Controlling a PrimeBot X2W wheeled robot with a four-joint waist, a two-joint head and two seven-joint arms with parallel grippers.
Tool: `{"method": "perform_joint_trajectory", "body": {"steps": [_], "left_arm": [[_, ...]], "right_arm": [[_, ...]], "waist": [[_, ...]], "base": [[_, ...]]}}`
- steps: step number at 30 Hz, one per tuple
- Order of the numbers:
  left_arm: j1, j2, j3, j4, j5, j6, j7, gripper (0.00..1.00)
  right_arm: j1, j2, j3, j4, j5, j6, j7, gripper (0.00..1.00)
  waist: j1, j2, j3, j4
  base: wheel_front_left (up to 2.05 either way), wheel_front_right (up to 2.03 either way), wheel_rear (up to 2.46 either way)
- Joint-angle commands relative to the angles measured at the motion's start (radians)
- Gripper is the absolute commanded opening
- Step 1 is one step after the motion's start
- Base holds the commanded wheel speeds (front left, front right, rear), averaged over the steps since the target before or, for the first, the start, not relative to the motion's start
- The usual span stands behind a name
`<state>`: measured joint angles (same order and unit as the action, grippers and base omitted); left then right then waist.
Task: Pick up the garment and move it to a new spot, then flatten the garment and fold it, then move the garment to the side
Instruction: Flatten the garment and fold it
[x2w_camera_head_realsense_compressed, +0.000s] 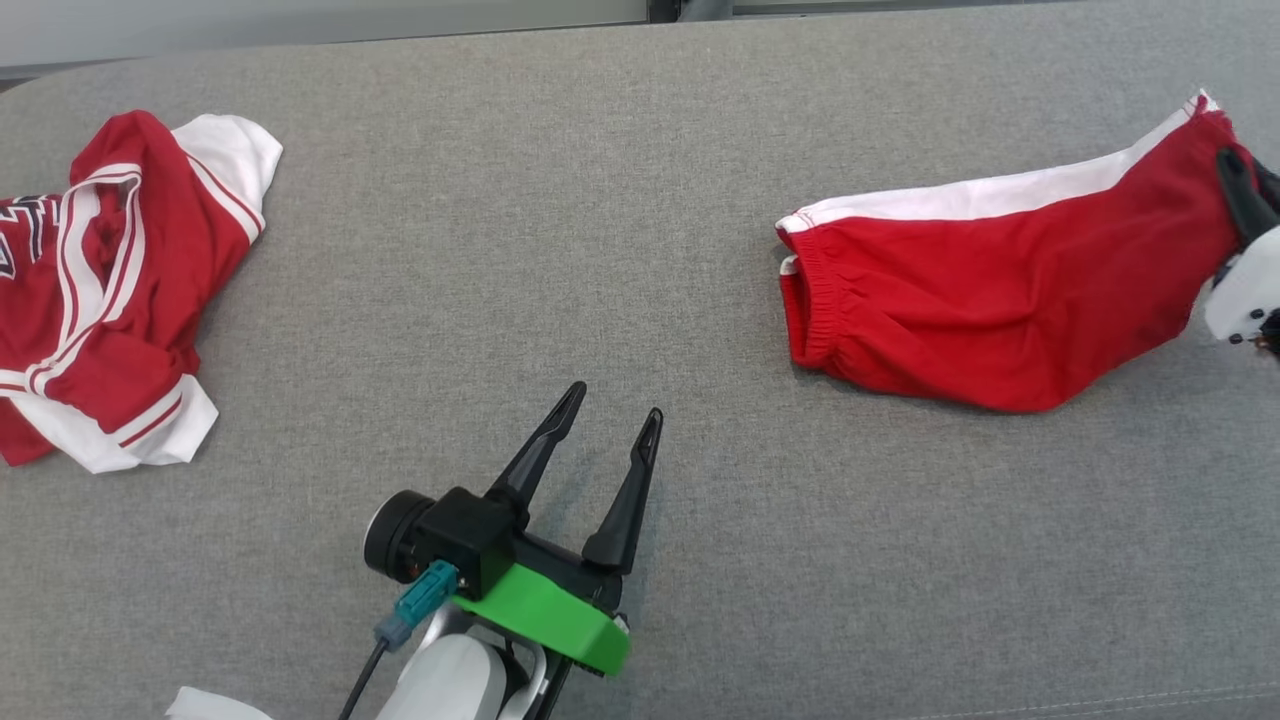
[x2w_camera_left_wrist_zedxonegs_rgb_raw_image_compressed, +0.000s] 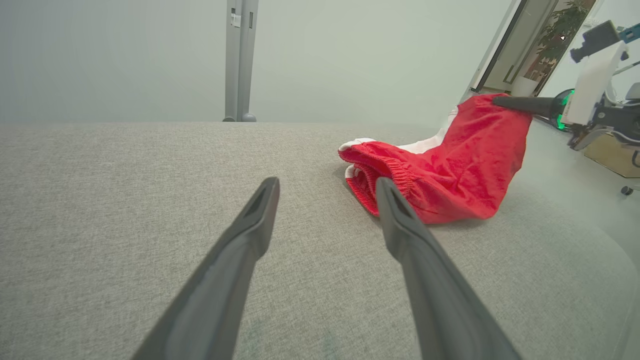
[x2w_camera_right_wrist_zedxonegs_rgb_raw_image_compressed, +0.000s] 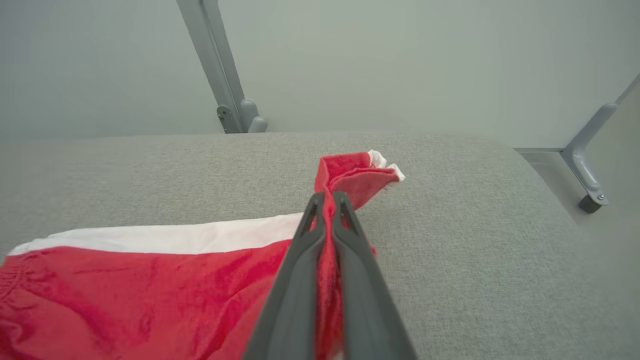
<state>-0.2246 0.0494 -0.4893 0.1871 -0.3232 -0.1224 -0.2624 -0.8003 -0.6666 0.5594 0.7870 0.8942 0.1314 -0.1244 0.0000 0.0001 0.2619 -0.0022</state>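
Shorts of red fabric, with a white side stripe and a gathered elastic waistband, lay on the right part of the grey woven cloth surface. The waistband end rested on the cloth and faced the robot's left. The leg end was lifted and bunched, its red-and-white hem poking out past the fingertips of the right gripper, which was clamped tight on that fabric. The left gripper hung over bare cloth with its fingers spread and empty, apart from the waistband. A crumpled red-and-white jersey lay far to the left.
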Motion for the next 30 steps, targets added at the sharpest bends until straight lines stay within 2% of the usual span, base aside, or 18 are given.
{"method": "perform_joint_trajectory", "body": {"steps": [1, 11, 16, 27, 29, 30], "left_arm": [[0.017, 0.002, 0.001, -0.001, -0.010, 0.006, -0.002, 1.00], [0.002, 0.002, 0.000, -0.010, -0.023, 0.009, -0.002, 1.00], [-0.005, 0.002, -0.007, -0.013, -0.032, 0.010, -0.002, 1.00], [-0.012, 0.002, -0.005, -0.014, -0.040, 0.009, -0.002, 1.00], [-0.010, 0.002, -0.003, -0.012, -0.040, 0.010, -0.002, 1.00], [-0.010, 0.002, -0.003, -0.011, -0.040, 0.011, -0.002, 1.00]], "right_arm": [[0.015, 0.006, 0.006, -0.038, -0.012, -0.001, 0.011, 0.00], [0.066, 0.053, -0.004, -0.327, -0.099, -0.001, 0.115, 0.00], [0.120, 0.114, -0.029, -0.459, -0.164, -0.001, 0.179, 0.00], [0.226, 0.211, -0.062, -0.590, -0.278, -0.001, 0.295, 0.01], [0.245, 0.229, -0.063, -0.608, -0.289, -0.001, 0.316, 0.29], [0.254, 0.239, -0.061, -0.622, -0.286, -0.001, 0.324, 0.48]], "waist": [[0.0000, -0.0001, -0.011, -0.006], [0.0000, -0.0001, -0.007, 0.012], [0.0000, -0.0001, -0.002, 0.039], [0.0000, -0.0001, 0.010, 0.061], [0.0000, -0.0001, 0.010, 0.059], [0.0000, -0.0001, 0.010, 0.057]], "base": [[0.00, 0.00, 0.00], [0.00, 0.00, 0.00], [0.00, 0.00, 0.00], [0.00, 0.00, 0.00], [0.00, 0.00, 0.00], [0.00, 0.00, 0.00]]}}
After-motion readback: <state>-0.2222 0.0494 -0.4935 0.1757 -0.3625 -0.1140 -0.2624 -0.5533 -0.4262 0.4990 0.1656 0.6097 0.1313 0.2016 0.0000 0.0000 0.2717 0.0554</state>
